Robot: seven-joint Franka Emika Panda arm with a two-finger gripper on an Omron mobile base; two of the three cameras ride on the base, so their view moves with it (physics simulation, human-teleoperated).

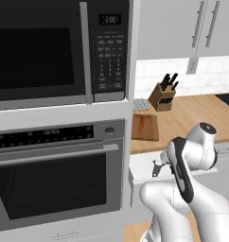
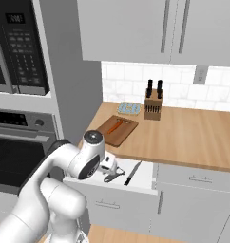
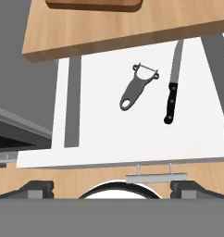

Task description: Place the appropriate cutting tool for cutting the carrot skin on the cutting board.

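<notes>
The dark grey peeler (image 3: pixel 137 88) lies flat in the open white drawer (image 3: pixel 104 129), its forked head toward the counter. A black-handled knife (image 3: pixel 173 88) rests just to its right. My gripper (image 3: pixel 113 189) hovers above the drawer's front edge, open wide with nothing between its fingertips (image 3: pixel 36 189). On the counter behind the drawer sits the brown cutting board (image 1: pixel 145 128), with the small orange carrot (image 1: pixel 142 122) on it. The board (image 2: pixel 118 131), the carrot (image 2: pixel 116 126) and the gripper (image 2: pixel 110 167) over the drawer also appear in the right base view.
A wooden knife block (image 2: pixel 153 105) stands at the back of the counter, with a pale blue tray (image 2: pixel 129 108) to its left. The oven and microwave stack (image 1: pixel 59 118) fills the wall left of the drawer. The knife (image 2: pixel 132 173) lies in the drawer (image 2: pixel 140 179).
</notes>
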